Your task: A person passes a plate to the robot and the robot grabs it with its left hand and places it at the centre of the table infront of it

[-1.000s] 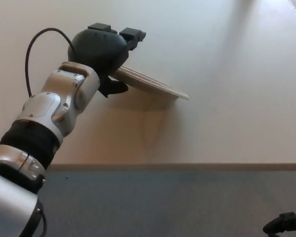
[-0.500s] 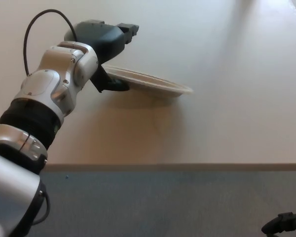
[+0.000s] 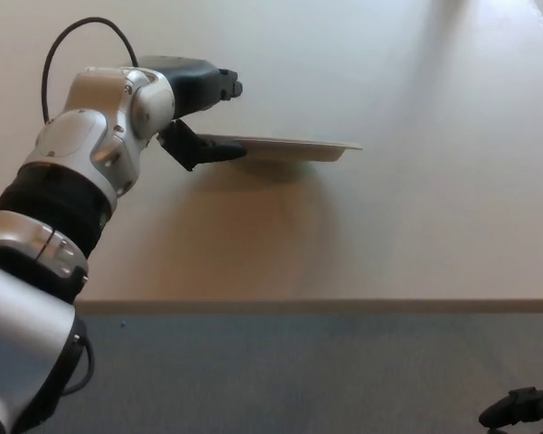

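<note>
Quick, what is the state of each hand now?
Left hand: shut on the plate, gripping its near edge.
Right hand: only a dark part shows at the bottom corner; cannot be told.

Right hand [image 3: 520, 409] cut by corner

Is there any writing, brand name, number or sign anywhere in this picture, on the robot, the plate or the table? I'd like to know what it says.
None can be read.
Robot hand, the left one, and its silver arm: no logo or lettering shows.
Plate: seen edge-on, plain, no print visible.
Table: bare pale surface, no marks or labels.
The right robot hand at the lower corner is dark and too small to show any text.
</note>
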